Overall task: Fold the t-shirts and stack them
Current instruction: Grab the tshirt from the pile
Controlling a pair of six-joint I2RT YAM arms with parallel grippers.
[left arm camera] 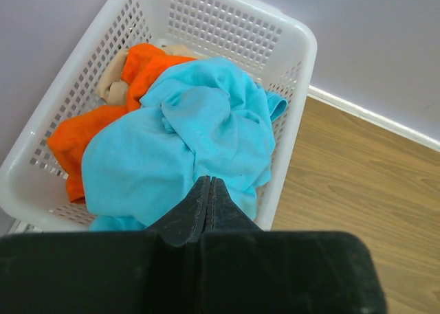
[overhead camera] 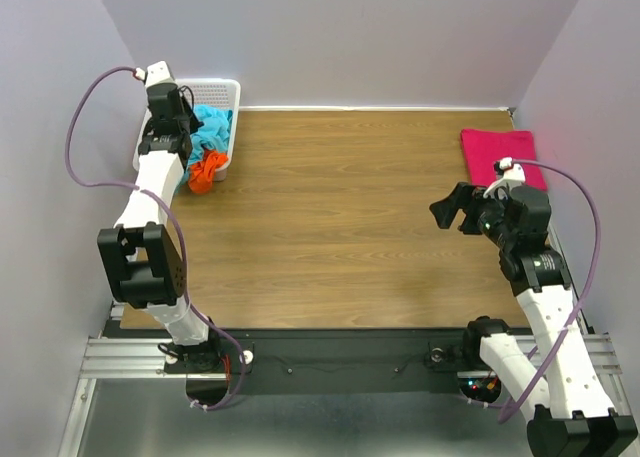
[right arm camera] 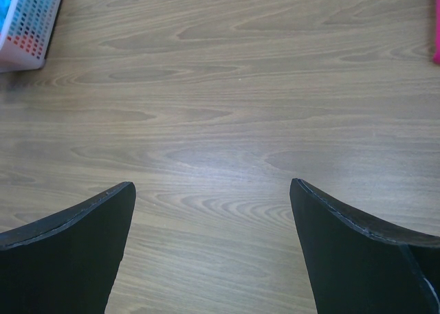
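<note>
The turquoise-blue t-shirt (left arm camera: 185, 135) lies crumpled in the white lattice basket (left arm camera: 227, 25), on top of the bright orange t-shirt (left arm camera: 89, 132). Both also show in the top view, the turquoise one (overhead camera: 212, 125) behind the orange one (overhead camera: 206, 169), which hangs over the basket's near rim. My left gripper (left arm camera: 208, 181) is shut with nothing between its fingers, just above the turquoise shirt; in the top view it (overhead camera: 192, 120) hovers over the basket. The magenta-pink t-shirt (overhead camera: 497, 155) lies folded at the far right. My right gripper (right arm camera: 212, 183) is open and empty above bare wood (overhead camera: 450, 209).
The basket (overhead camera: 228, 85) stands in the far left corner against the wall. A beige cloth (left arm camera: 113, 87) lies under the orange shirt inside it. The basket's corner (right arm camera: 24, 25) and the magenta shirt's edge (right arm camera: 436, 25) show in the right wrist view. Walls close in on three sides.
</note>
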